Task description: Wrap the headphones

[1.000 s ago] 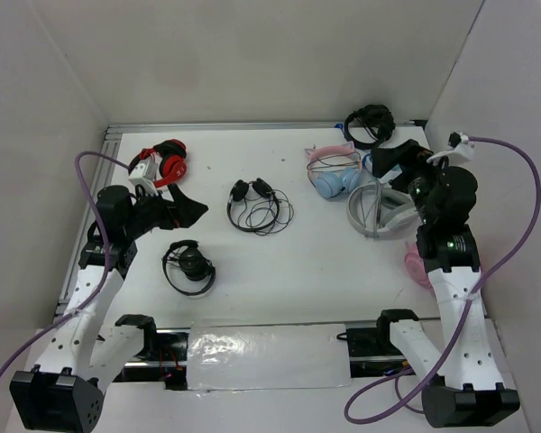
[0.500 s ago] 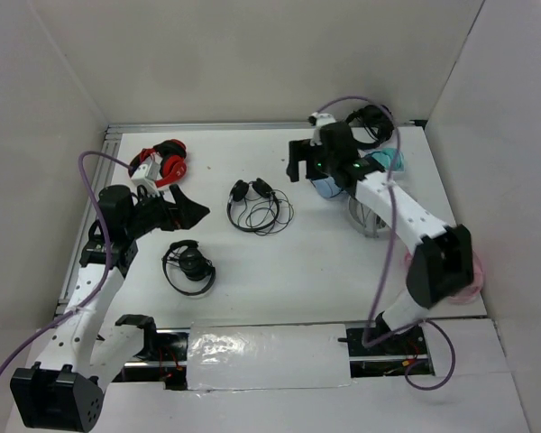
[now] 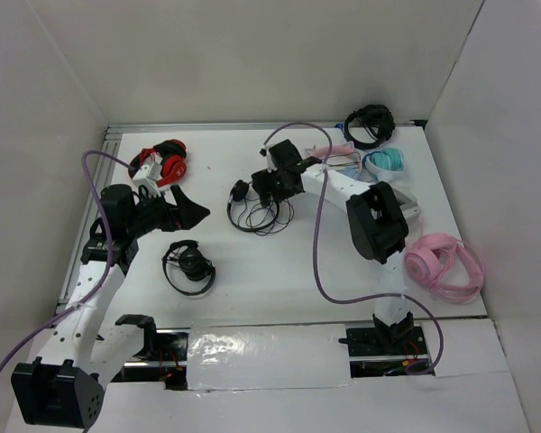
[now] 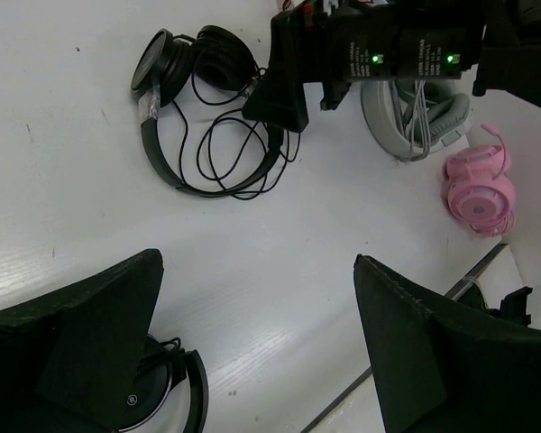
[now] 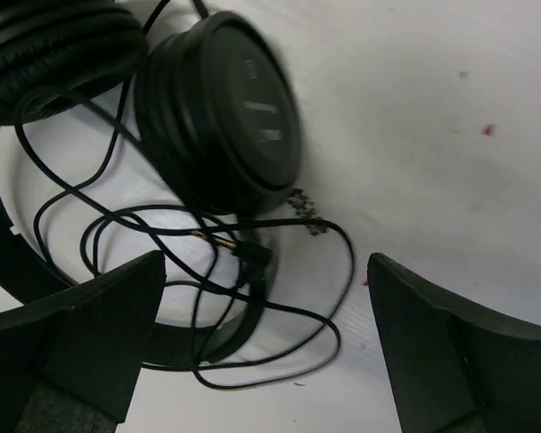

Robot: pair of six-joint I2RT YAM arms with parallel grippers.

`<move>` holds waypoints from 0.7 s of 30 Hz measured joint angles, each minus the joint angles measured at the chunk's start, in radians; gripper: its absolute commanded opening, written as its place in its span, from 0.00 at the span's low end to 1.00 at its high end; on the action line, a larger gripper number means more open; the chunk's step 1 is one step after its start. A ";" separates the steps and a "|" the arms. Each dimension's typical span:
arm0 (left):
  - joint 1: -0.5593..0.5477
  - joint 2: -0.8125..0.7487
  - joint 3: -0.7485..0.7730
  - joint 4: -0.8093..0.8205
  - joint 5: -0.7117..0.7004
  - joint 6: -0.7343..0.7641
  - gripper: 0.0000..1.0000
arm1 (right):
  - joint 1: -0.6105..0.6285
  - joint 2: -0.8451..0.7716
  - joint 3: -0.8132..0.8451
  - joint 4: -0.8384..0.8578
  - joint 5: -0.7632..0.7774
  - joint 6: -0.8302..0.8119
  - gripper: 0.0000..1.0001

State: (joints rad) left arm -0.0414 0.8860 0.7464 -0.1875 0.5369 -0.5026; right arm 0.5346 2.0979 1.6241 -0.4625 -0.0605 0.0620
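Nearest the arms' bases, a compact black pair (image 3: 189,268) lies on the white table (image 3: 325,262), no part of this job. Just beyond it the left gripper (image 3: 186,211) hovers with jaws spread wide and nothing between them, facing the middle of the table from a little way off. There lie the wired black headphones (image 3: 252,206) — ear cups (image 4: 221,56) together on the far side, thin headband (image 4: 155,161) curving toward the arms, cable (image 5: 207,214) sprawled in loose loops across the band. The right gripper (image 5: 266,352) hangs low over them, equally wide open and empty, with one cup and the cable's plug (image 5: 252,250) just ahead of its fingers. The step looks like a first grab. It would go best on the cable close to the plug — not on the cup — so the free end can be led round while the left gripper pins the headband. Catching a middle loop risks a tangle. Farther back, the red headphones (image 3: 167,164) sit well apart.
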 measured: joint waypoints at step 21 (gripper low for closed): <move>-0.004 0.122 0.000 0.002 0.012 -0.029 0.99 | 0.043 -0.116 -0.156 0.118 0.101 0.224 0.00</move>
State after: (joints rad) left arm -0.0456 1.0080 0.7464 -0.1852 0.5488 -0.5320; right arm 0.5774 1.9820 1.4677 -0.3447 0.0410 0.2855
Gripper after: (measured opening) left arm 0.993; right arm 0.237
